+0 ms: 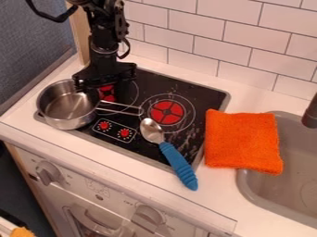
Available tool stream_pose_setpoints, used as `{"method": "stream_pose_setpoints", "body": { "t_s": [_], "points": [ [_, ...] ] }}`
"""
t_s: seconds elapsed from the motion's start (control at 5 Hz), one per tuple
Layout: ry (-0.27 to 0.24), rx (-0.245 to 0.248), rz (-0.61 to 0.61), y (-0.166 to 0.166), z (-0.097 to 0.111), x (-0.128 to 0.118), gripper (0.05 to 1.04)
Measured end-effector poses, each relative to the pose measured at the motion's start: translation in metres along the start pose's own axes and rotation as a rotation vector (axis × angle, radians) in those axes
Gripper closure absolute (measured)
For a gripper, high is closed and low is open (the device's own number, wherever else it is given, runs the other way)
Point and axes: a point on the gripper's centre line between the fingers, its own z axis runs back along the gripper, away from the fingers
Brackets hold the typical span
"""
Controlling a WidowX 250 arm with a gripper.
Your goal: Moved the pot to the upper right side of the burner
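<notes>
See metal pot (65,110) at cooktop's (207,95) left edge, with wire handle (117,111) toward spoon (176,159). See gripper (104,79) by pot's back rim, jaws apparently apart. Could tip pot by pressing rim; could knock spoon aside by swinging handle rightward.

Tabletop (218,187) viewed by fixed cam from above near side, angled down twd tiled wall (207,34) on far side; framed fairly close, w/ stovetop (209,95) ctr-left, sink (288,192) part-cropped at right.
</notes>
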Motion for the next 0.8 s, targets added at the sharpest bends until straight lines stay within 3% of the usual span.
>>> {"method": "stream_pose_setpoints", "body": {
  "t_s": [0.2,0.4,0.6,0.8],
  "points": [
    [-0.023,-0.009,0.015,0.0037,0.0004,-0.0028,0.704],
    [-0.026,-0.007,0.018,0.0058,0.0014,-0.0052,0.915],
    [-0.031,-0.008,0.008,0.0094,0.0046,-0.0077,0.999],
    [-0.024,-0.011,0.002,0.011,0.006,-0.011,1.002]
  ]
}}
